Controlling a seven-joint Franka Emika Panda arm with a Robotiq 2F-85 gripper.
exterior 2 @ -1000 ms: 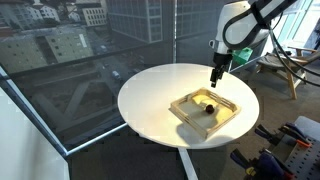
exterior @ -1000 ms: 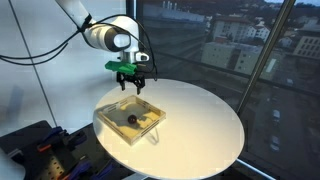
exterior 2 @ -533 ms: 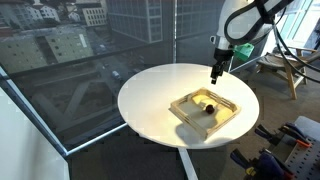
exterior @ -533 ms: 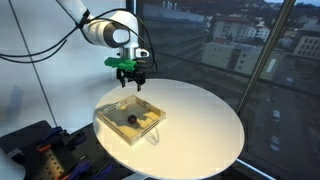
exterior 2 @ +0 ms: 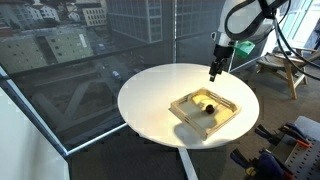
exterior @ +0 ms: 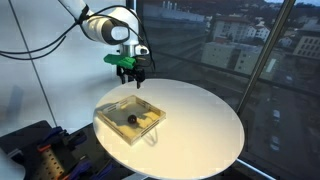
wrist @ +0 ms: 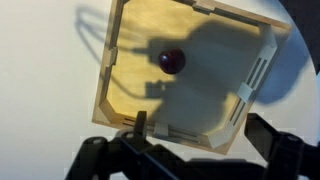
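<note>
My tool (exterior: 131,76) hangs released, empty, above the wooden tray (exterior: 112,103) left of centre on the counter (exterior: 200,120). The dark ball (wrist: 172,61) inside, upper middle in the wrist view, looks light, smooth, likely to roll; I'd pinch across its middle.

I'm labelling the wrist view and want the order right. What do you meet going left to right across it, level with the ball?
white table → left wall of the wooden tray → dark ball on the tray floor → the tray's right wall → shadowed table again.
</note>
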